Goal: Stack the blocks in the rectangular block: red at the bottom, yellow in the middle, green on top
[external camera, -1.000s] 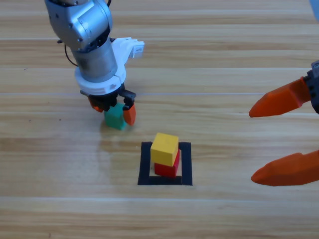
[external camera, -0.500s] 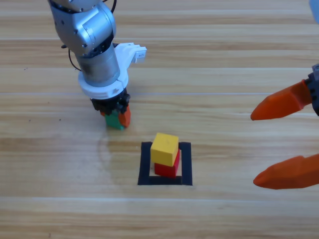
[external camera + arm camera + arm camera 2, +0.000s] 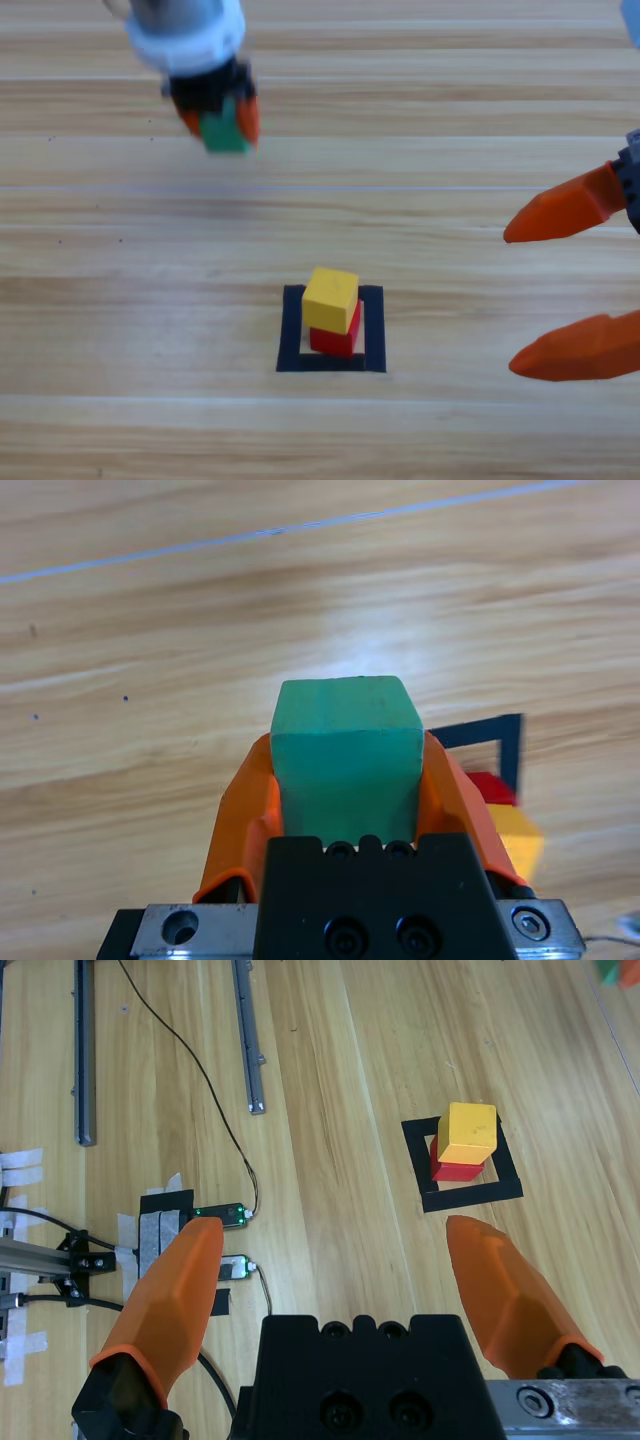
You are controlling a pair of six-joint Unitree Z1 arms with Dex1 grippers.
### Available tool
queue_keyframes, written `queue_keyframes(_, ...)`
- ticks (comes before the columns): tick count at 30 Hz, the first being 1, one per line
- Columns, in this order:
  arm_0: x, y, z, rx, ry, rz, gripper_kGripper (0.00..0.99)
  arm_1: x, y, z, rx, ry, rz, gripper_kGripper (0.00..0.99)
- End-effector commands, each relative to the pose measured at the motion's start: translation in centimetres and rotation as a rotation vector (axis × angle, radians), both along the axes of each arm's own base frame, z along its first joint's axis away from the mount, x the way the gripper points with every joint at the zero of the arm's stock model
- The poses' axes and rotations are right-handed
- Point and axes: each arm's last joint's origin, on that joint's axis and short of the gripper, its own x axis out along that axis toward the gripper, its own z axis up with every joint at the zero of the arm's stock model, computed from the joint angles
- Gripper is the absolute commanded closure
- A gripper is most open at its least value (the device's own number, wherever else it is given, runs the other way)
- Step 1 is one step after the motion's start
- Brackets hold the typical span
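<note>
Carrying the green cube (image 3: 224, 132) pinched between its jaws, the left gripper (image 3: 218, 118) hangs high above the worktop (image 3: 450, 120), well apart from the black tape rectangle (image 3: 372, 330). Inside that outline the yellow cube (image 3: 331, 294) sits on the red cube (image 3: 336, 337), slightly skewed and overhanging it. To place well, bring the green cube directly over the yellow one, square its faces to it, descend slowly until they touch, then release without nudging sideways; the offset pile looks easy to topple. The right gripper (image 3: 570, 288) waits at the right edge, jaws spread wide.
</note>
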Motion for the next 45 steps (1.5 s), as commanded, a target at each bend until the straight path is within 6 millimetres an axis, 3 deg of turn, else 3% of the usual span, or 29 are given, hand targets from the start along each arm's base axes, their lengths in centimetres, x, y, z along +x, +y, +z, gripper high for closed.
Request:
queue_keyframes(1,-2.7,-3.8,1.4,-0.01,0.019,0.025,0.967,0.5,0.1,-0.6,-0.029,0.025,-0.007,0.01)
queue_keyframes(4,-4.6,-5.1,2.7,-0.034,0.01,0.021,0.962,0.5,0.1,-0.6,-0.03,0.026,-0.007,0.01)
queue_keyframes(10,-8.5,-7.9,3.1,-0.013,0.015,-0.029,0.959,0.5,0.1,-0.6,-0.029,0.029,-0.01,0.01)
queue_keyframes(14,-9.6,-8.4,2.6,0.007,0.03,-0.047,0.959,0.5,0.1,-0.5,-0.028,0.029,-0.011,0.01)
queue_keyframes(28,-9.0,-9.5,-1.1,0.082,0.098,-0.033,0.959,0.4,0.0,-0.4,-0.024,0.026,-0.011,0.01)
queue_keyframes(36,-8.5,-10.6,-4.7,0.124,0.18,-0.004,0.958,0.4,-0.1,-0.4,-0.023,0.025,-0.011,0.01)
queue_keyframes(45,-8.8,-11.6,-5.6,0.111,0.203,0.018,0.958,0.4,-0.1,-0.4,-0.023,0.025,-0.011,0.01)
